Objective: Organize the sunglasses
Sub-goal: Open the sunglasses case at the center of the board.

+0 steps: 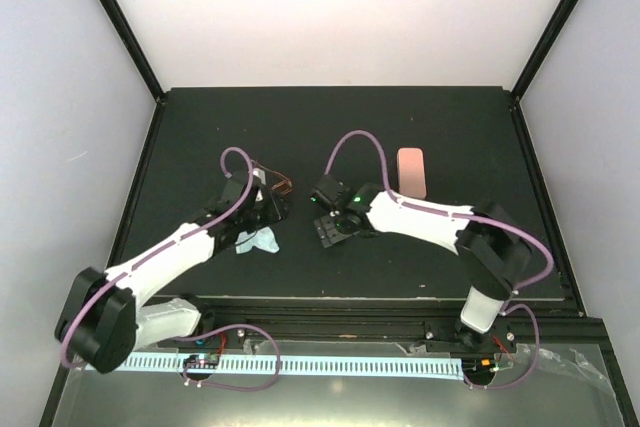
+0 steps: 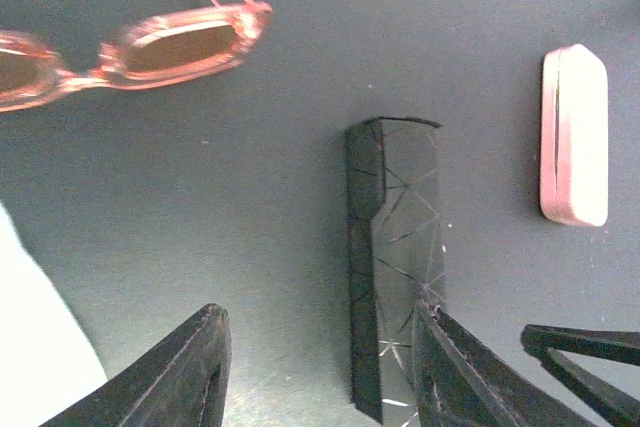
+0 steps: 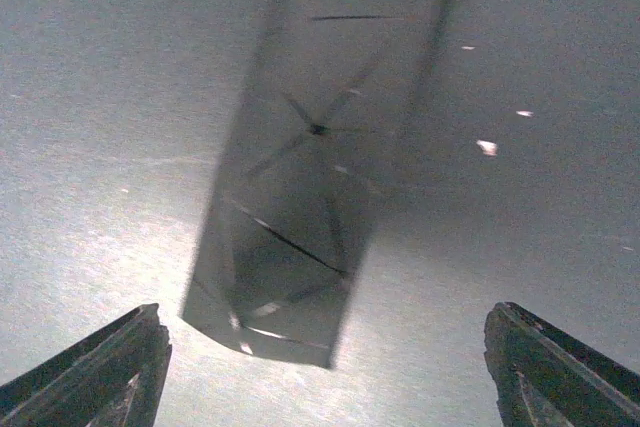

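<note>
The left gripper [image 2: 320, 312] hangs low over the dark table [image 2: 250, 227], its two black fingers [image 2: 195, 372] standing moderately apart with nothing caught between them. Out ahead of it, toward the left of its wrist view, lie the thin-framed amber-brown sunglasses [image 2: 150, 47], well clear of both fingertips. From overhead the pair [image 1: 276, 184] sits just beyond the tip of the gripper [image 1: 262, 212], toward the back of the table. The frame is a slim, translucent pinkish amber with narrow, dark brown tinted lenses. One temple runs away toward the top edge of the wrist view, and the far-left lens is cut off by the picture's edge. Closer in, a black oblong case with a pattern of thin angular lines [image 2: 395, 247] lies lengthwise on the table, its near end just beside the gripper's right-hand finger. Further right, apart from it, rests a pink oblong case [image 2: 573, 137]. A pale blue cloth [image 1: 256, 241] lies crumpled next to the left gripper on the near side. Across from it, the right gripper [image 3: 325, 309] is spread wide above the black case [image 3: 290, 197], which shows blurred on the table between and ahead of its fingertips, and it grips nothing. Overhead, it [image 1: 332, 230] sits well apart from the sunglasses.
</note>
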You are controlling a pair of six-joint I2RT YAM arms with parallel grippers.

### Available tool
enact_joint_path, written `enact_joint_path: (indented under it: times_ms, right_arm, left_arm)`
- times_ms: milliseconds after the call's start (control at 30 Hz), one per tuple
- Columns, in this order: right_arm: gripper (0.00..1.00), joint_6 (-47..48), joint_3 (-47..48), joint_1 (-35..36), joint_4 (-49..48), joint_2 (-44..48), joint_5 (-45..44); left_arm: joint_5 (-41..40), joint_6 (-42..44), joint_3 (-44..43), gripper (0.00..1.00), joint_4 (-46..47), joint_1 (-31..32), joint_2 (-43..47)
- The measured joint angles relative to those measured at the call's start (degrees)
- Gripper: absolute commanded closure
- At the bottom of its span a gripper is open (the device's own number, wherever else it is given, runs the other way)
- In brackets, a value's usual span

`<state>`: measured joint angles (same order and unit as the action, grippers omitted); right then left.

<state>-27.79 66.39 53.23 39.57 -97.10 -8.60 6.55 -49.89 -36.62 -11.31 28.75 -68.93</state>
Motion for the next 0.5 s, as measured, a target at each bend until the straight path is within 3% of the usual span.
enact_joint_path:
  times_ms: [233, 500]
  right_arm:
    - [0.13, -2.2, 10.2, 4.0, 5.6, -10.5, -3.4]
    - [0.22, -3.4, 14.9, 3.9, 9.7, -16.1, -4.6]
  left_arm:
    - [-2.9, 0.7, 4.1, 0.48, -4.0, -2.9, 11.6]
    - [-3.7, 2.8, 4.7, 0.47, -5.6, -3.7, 15.2]
